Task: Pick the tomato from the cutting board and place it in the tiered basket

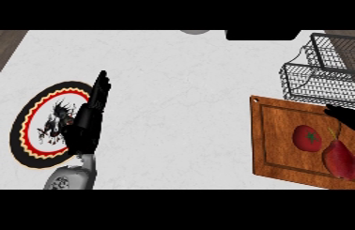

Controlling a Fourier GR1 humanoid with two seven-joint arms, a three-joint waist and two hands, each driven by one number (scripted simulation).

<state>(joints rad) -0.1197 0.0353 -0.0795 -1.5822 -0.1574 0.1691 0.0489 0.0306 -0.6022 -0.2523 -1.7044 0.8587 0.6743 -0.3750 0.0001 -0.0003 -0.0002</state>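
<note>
The tomato (307, 138) lies on the cutting board (277, 144), near the middle of the board's visible part. Just right of the tomato, touching it, lies a dark red, long vegetable (338, 158). The tiered basket (319, 74) stands just beyond the board's far edge. The right hand (340, 115) shows only partly at the view's right edge, above the board's far right corner; whether it is open cannot be told. Well left of the board, across bare white desk (173, 83), the left hand (94, 109) rests with fingers straight over a round patterned plate (27, 130).

left hand (90, 112): black, slim fingers | forearm (69, 177): grey (dark markings) | right hand (341, 115): black
</note>
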